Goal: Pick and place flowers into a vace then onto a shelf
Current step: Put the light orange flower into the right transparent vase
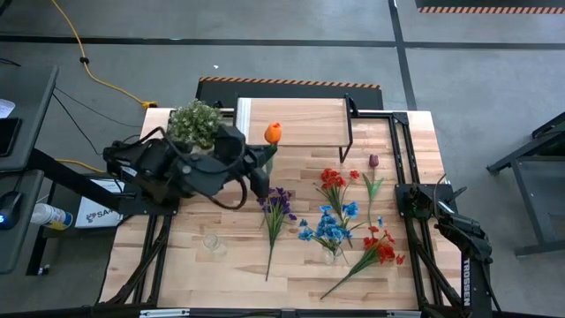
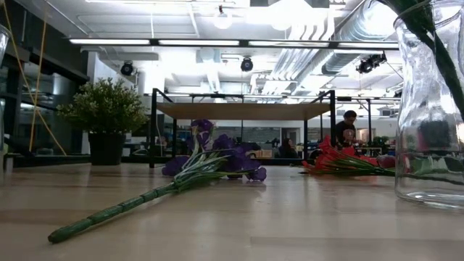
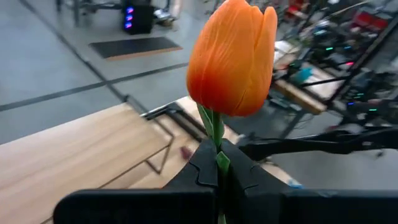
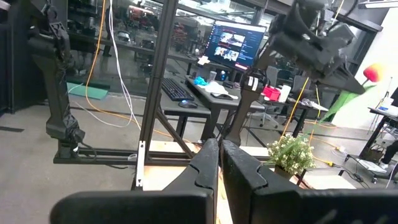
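My left gripper (image 3: pixel 219 169) is clamped on the orange tulip (image 1: pixel 273 132) stem by the shelf (image 1: pixel 300 122) at the table's far edge, my right gripper (image 4: pixel 219 163) idles closed, empty, and the other flowers (image 1: pixel 334 221) lie unplaced mid-table, except the blue ones, which stand in a glass vase.

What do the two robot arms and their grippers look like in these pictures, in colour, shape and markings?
Both arms are dark, nearly black, built of rounded jointed segments. The left arm looks bulky from above, with a black cable looping beside it. The right arm stands over a base strip printed TROSSEN in white. Each gripper, left gripper and right gripper, has two flat matte black fingers with notched inner edges on a wide black bar.
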You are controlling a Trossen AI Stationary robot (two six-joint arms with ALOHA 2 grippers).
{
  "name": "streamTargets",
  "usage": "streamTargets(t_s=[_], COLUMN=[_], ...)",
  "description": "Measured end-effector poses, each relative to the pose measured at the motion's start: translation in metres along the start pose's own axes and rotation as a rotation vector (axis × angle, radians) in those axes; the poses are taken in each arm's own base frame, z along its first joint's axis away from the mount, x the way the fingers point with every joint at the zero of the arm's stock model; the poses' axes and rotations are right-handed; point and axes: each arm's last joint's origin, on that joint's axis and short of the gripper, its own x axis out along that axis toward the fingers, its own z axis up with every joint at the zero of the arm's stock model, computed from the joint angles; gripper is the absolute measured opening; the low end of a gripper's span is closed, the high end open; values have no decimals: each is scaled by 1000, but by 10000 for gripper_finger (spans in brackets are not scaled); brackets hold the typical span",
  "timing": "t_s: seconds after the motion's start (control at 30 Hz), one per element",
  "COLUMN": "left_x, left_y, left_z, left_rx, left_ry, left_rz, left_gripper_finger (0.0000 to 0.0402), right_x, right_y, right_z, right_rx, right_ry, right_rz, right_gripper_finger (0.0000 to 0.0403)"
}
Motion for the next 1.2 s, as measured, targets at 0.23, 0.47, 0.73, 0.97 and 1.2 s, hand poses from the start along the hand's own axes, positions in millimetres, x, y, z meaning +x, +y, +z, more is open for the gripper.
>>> streamTargets(t_s=[0.23,0.47,0.73,0.97,1.2], left_x=[-17,-34,-47,-53,-53], left_y=[-17,-34,-52,-63,-78], left_z=[0,1,-4,-5,-7], left_rx=[0,5,32,45,62], left_ry=[-36,-79,-93,-98,-93], left_rz=[-114,-226,-351,-487,-716], left_gripper_finger=[30,30,30,30,30], right_x=[3,10,19,22,28], right_y=[0,-1,-2,-2,-3], right_z=[0,0,0,0,0], right_rx=[0,0,0,3,3], right_ry=[1,4,7,8,11], right_rz=[-5,-22,-41,-47,-60], right_gripper_finger=[12,12,12,12,12])
